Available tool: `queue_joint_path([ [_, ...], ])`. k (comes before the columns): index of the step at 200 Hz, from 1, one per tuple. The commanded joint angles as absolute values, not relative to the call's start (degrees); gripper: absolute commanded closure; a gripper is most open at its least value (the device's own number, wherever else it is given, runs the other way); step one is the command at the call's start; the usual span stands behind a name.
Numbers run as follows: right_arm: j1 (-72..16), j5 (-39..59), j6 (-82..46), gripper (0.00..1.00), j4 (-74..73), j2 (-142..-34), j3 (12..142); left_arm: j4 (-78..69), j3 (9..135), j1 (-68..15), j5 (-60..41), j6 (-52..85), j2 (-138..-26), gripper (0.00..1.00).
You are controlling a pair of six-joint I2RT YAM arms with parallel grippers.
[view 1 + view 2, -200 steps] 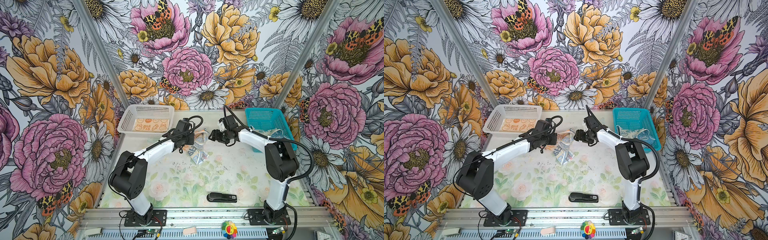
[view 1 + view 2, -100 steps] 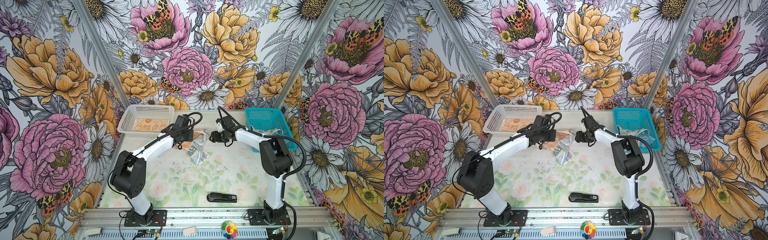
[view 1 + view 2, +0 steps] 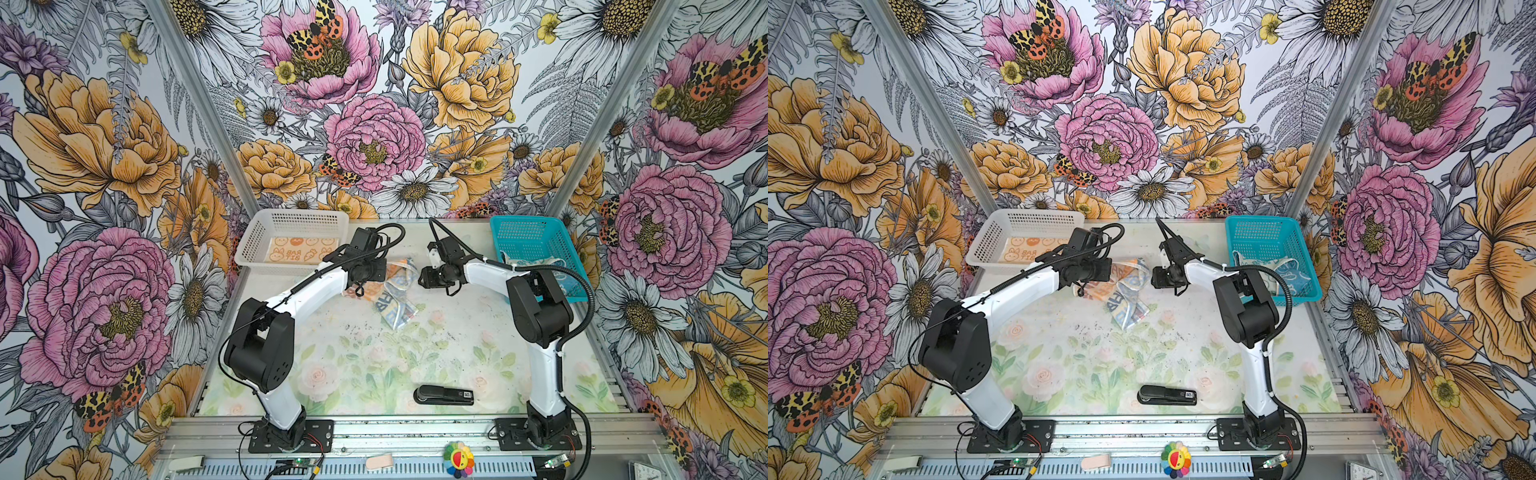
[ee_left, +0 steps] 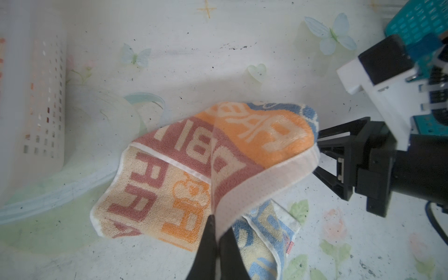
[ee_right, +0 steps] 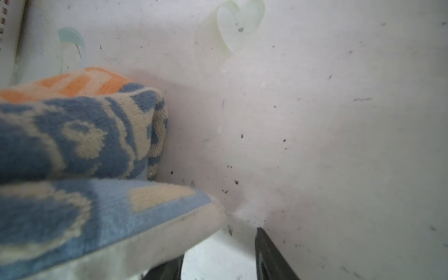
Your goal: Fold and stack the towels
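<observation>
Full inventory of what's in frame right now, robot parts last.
lettered towel: 1, orange, blue and cream, rear middle of table
folded towel: 1, orange and cream, in white basket
crumpled towels: count unclear, cream and teal, in teal basket
white basket: 1, white, rear left
teal basket: 1, teal, rear right
stapler: 1, black, front of table
flower toy: 1, rainbow, front rail
table: 1, pale floral
left claw: 1, black, shut on lettered towel's edge
right claw: 1, black, open beside lettered towel
</observation>
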State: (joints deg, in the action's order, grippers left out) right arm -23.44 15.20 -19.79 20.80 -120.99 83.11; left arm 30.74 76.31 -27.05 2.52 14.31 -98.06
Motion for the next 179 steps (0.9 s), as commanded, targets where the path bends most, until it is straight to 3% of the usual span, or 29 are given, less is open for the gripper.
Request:
queue_joint_path([
  [1, -24.0, 15.3, -18.5, 0.53, 17.1, -122.3, 85.2, 31.7, 78.2, -26.1, 3.9, 12.8, -98.9, 1.00],
  [109, -25.0, 18.7, -13.7, 0.60, 14.6, -126.1, 90.6, 34.9, 80.2, -23.2, 4.8, 11.7, -100.7, 1.00],
  [179, -26.2, 18.5, -10.4, 0.53, 14.5, -124.6, 91.3, 42.3, 82.5, -19.7, 13.9, 9.4, -101.5, 1.00],
])
